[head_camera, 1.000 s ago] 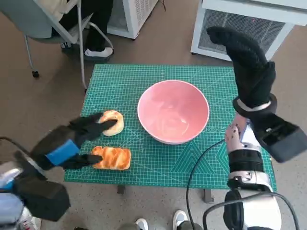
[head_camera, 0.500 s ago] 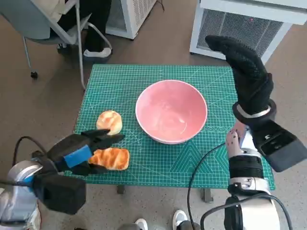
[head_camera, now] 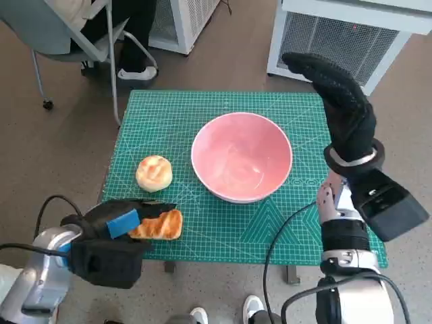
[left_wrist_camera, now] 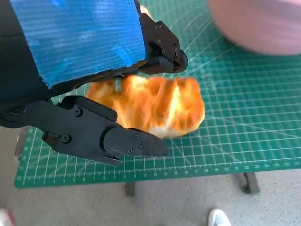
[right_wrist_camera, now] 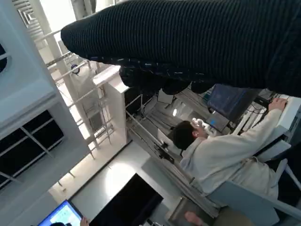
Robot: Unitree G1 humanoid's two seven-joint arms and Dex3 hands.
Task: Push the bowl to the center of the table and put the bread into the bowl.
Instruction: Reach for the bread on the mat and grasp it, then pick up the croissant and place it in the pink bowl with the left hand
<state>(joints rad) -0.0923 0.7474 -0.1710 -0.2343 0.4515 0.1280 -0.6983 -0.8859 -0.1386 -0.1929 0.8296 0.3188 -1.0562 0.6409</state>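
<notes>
The pink bowl (head_camera: 241, 156) stands upright and empty near the middle of the green mat (head_camera: 270, 229); its blurred rim (left_wrist_camera: 263, 23) shows in the left wrist view. A round bun (head_camera: 154, 173) lies just left of it. A glazed oblong bread (head_camera: 160, 225) (left_wrist_camera: 155, 103) lies flat at the mat's near left edge. My left hand (head_camera: 118, 219) (left_wrist_camera: 94, 70) reaches over it from the left, fingers on either side of the bread. My right hand (head_camera: 337, 101) (right_wrist_camera: 188, 42) is held up high to the right of the bowl, fingers extended, holding nothing.
A chair (head_camera: 74, 34) and a person's shoe (head_camera: 138, 71) are beyond the far left corner. A white slatted unit (head_camera: 337, 34) stands behind the table. A black cable (head_camera: 283, 236) crosses the near right of the mat. A person (right_wrist_camera: 221, 155) sits in the right wrist view.
My left hand has come down and now straddles the glazed bread. The right hand stays raised, and the bowl and breads have not moved.
</notes>
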